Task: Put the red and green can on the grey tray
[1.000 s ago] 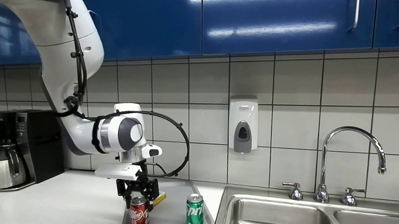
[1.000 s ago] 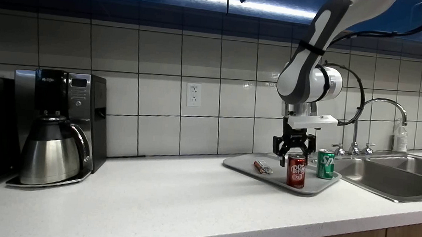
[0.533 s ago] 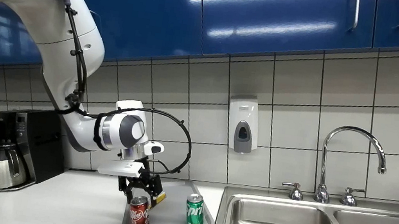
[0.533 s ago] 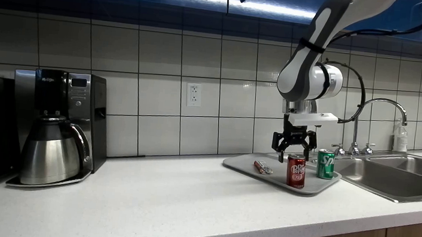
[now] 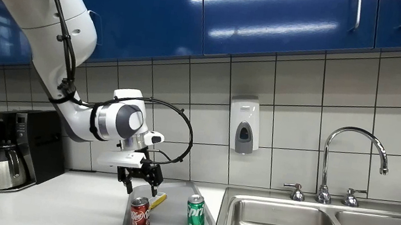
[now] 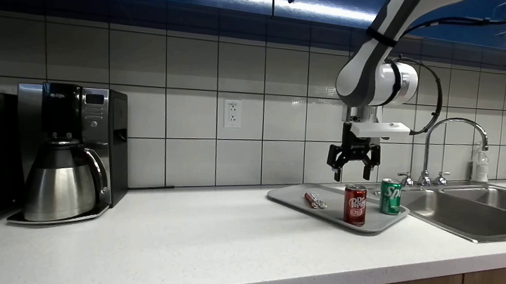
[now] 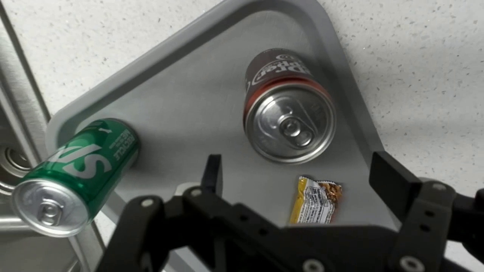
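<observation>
Both the red can (image 6: 355, 205) and the green can (image 6: 390, 197) stand upright on the grey tray (image 6: 335, 207).

In both exterior views the jaws are spread wide under the white arm (image 6: 363, 76), near the red can's top but apart from it. The wrist view has the red can right of centre toward the top, the green can at the left, and a small wrapped packet (image 7: 317, 202) lying on the grey tray, below and right of centre. In an exterior view the counter (image 6: 172, 244) carries the grey tray right of centre, just beside the steel sink (image 6: 448, 216).
</observation>
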Robot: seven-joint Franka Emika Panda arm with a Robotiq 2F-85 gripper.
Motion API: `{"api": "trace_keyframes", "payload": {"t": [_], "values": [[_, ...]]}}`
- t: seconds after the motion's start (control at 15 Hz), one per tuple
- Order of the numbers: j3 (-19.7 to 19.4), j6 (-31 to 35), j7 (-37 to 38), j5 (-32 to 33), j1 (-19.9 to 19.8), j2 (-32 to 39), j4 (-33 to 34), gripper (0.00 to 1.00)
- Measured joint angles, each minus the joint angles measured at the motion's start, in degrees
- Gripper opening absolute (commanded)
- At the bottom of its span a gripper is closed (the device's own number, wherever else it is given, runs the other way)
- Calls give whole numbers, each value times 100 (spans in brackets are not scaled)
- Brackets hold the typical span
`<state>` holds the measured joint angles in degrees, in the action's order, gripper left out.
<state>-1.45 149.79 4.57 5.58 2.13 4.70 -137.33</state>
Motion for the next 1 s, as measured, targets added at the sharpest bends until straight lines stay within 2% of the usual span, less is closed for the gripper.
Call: {"api": "trace_keyframes", "payload": {"t": [0.67, 1.0], "values": [[58, -58, -126, -1, 3, -1674, -1364, 100], [163, -510, -126, -1, 36, -2755, -2039, 100]]}}
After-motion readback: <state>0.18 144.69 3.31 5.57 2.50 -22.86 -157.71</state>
